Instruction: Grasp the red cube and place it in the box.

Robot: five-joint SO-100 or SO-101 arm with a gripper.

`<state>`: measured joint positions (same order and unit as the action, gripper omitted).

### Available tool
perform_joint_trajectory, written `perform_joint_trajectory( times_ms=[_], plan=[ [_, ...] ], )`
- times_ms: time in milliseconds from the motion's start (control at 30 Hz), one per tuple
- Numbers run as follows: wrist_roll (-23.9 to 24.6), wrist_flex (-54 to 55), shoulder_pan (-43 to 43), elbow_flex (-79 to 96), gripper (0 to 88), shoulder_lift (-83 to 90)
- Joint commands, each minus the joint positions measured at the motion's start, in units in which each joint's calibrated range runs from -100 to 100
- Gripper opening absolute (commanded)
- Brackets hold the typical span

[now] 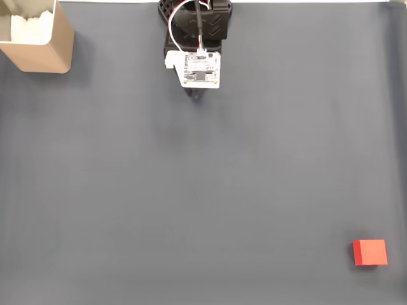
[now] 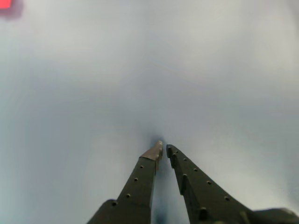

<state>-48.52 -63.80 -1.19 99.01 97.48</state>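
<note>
The red cube (image 1: 370, 252) lies on the dark grey mat near the bottom right corner of the fixed view. In the wrist view it is a blurred red patch (image 2: 5, 4) at the top left corner. The tan box (image 1: 37, 38) with white padding inside stands at the top left of the fixed view. The arm sits folded at the top centre, its gripper (image 1: 196, 95) barely peeking out below the wrist board. In the wrist view the gripper (image 2: 164, 148) has its two dark fingers nearly touching at the tips, with nothing between them, close above the mat.
A dark grey mat (image 1: 203, 178) covers the table. The arm's black base (image 1: 194, 22) with white and red cables stands at the top edge. The mat's right edge runs along the frame's right side.
</note>
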Motion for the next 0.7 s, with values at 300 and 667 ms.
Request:
perform_joint_trajectory(
  times_ms=[300,667],
  plan=[
    [-0.93,12.98,0.83,-17.16,0.0,-18.89],
    [-1.12,15.03,5.24,-40.7,0.0,-39.25]
  ],
)
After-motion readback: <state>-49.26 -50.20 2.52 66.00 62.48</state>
